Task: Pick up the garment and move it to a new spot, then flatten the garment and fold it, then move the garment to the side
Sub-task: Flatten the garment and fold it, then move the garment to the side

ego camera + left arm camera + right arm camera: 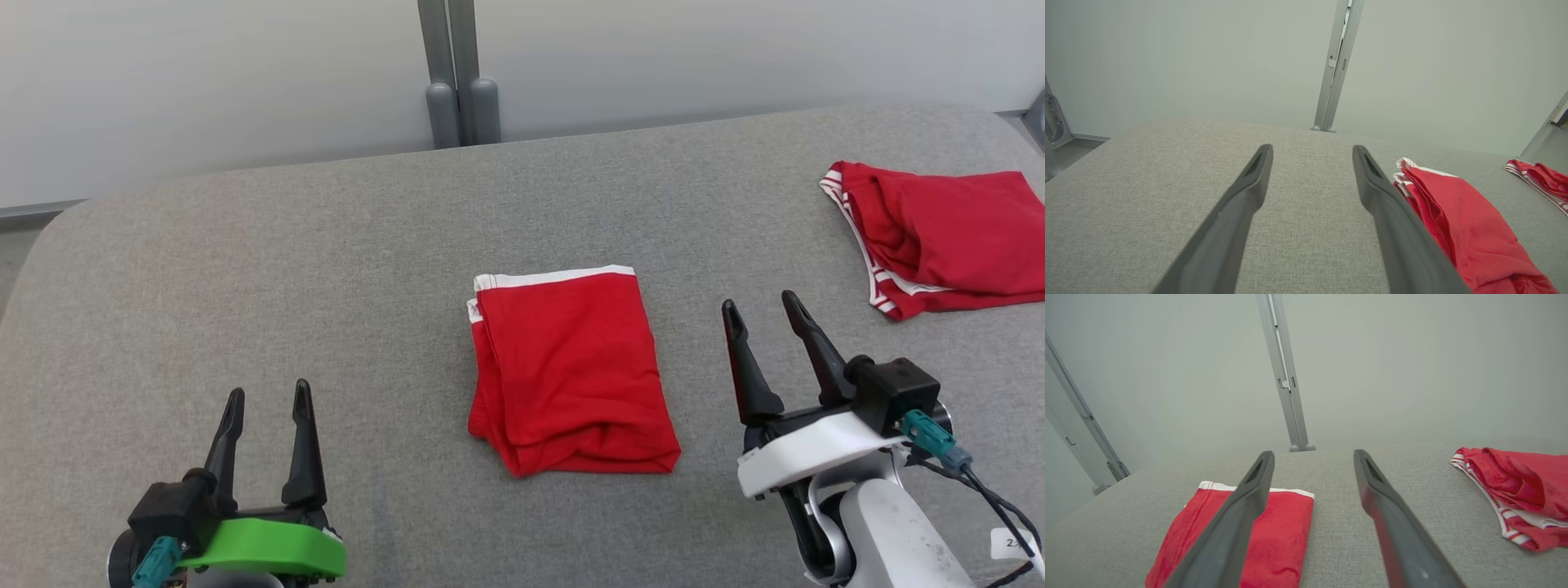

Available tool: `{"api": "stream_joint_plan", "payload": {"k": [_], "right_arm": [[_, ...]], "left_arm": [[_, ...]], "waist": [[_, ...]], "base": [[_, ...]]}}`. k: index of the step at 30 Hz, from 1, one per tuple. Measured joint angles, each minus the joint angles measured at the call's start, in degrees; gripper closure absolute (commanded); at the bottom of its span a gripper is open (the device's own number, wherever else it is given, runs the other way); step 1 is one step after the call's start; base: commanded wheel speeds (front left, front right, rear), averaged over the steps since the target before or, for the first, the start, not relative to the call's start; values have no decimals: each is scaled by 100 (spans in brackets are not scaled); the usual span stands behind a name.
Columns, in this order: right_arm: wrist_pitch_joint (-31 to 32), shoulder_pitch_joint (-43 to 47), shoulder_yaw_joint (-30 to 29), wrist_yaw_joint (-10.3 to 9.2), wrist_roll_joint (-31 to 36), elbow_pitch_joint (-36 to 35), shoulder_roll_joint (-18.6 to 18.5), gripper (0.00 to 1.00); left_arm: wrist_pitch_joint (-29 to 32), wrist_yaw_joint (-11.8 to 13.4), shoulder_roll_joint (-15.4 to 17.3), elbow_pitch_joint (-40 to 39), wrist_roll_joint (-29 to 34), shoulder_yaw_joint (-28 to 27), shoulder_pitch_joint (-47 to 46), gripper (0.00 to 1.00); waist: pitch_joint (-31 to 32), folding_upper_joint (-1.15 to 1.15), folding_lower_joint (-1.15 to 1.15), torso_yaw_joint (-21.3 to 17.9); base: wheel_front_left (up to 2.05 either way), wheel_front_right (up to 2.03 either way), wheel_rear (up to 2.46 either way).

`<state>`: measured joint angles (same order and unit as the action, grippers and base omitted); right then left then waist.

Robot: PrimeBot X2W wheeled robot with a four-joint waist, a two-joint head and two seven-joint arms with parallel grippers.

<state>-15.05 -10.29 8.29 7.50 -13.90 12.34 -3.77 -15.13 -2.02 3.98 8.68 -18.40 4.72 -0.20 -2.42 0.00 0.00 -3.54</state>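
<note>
The left gripper [269,390] and right gripper [759,302] both stand spread and empty over the coarse grey woven cushion [245,269]. Between them lies the folded red garment [571,367], a soft rectangle with a white waistband. A rumpled stripe-trimmed red piece [955,237] lies far right.

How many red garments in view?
2. One folded red garment lies at the centre of the grey padded surface. A second red garment, looser, lies at the surface's far right, cut off by the head view's edge. Nothing seems hidden.
</note>
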Motion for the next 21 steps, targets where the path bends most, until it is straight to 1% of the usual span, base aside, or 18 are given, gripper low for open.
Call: {"api": "stream_joint_plan", "payload": {"k": [7,21], "right_arm": [[-1,143,-163,0,193,-90,64,0],[-1,147,-172,0,294,26,85,0]], "left_arm": [[0,0,-54,-29,40,-86,115,0],[0,-52,-96,37,90,-162,123,0]], "waist": [[-15,0,0,24],[-66,0,0,131]], "base": [[0,0,0],[0,0,0]]}}
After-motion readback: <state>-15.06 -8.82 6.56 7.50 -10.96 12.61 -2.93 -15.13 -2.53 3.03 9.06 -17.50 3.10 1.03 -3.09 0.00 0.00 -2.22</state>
